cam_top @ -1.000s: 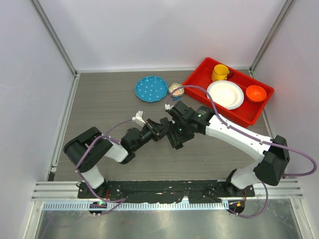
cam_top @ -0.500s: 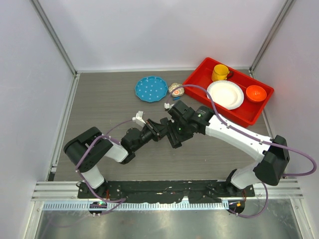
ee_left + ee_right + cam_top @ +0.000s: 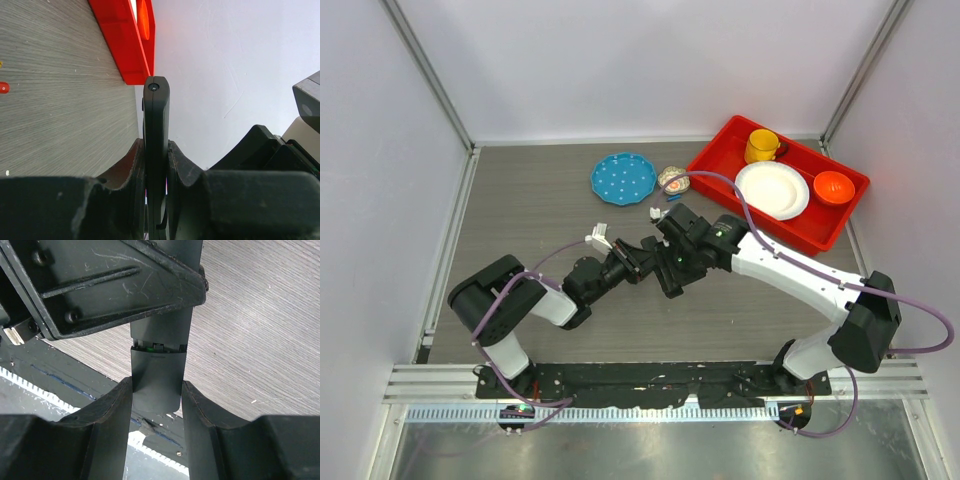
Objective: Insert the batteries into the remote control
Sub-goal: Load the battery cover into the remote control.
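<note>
1. Remote control: edge-on at the centre of the left wrist view, lifted off the table, its tip toward the red tray at upper left.
2. Left gripper: pinches the remote's flat faces, apparently to steady it.
3. Right gripper: fingers pressed against the narrow sides below the seam, probably to work the battery cover.
4. Batteries: not identifiable; only a green sliver shows at the seam.

Left fingers apart from right fingers
</note>
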Robot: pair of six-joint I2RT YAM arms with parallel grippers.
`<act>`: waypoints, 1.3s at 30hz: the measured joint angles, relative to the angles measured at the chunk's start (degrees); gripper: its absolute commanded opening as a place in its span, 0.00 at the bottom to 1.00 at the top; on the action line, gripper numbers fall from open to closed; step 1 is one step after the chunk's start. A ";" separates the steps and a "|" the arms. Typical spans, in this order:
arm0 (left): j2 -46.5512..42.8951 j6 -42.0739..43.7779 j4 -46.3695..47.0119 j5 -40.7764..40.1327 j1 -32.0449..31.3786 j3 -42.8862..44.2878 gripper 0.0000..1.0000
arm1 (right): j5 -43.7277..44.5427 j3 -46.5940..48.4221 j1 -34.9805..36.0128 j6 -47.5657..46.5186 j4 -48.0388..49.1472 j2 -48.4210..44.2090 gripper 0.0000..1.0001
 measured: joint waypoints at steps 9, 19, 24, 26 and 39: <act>0.00 0.11 -0.15 -0.33 0.00 0.00 0.00 | 1.16 -0.57 0.15 0.31 0.76 0.00 0.12; -0.02 0.20 -0.83 -0.26 -0.09 0.00 0.00 | 2.16 -1.40 0.31 0.24 1.33 0.00 0.12; 0.00 0.15 -0.83 -0.02 -0.09 0.00 0.00 | 2.45 -1.42 0.37 -0.04 1.31 0.00 0.12; 0.00 0.15 -0.83 0.13 -0.09 0.02 0.00 | 2.64 -1.44 0.42 -0.37 1.25 0.00 0.12; 0.63 -0.17 -1.33 1.51 -0.09 1.18 0.00 | 4.57 -1.44 0.63 -1.42 0.76 -0.02 0.11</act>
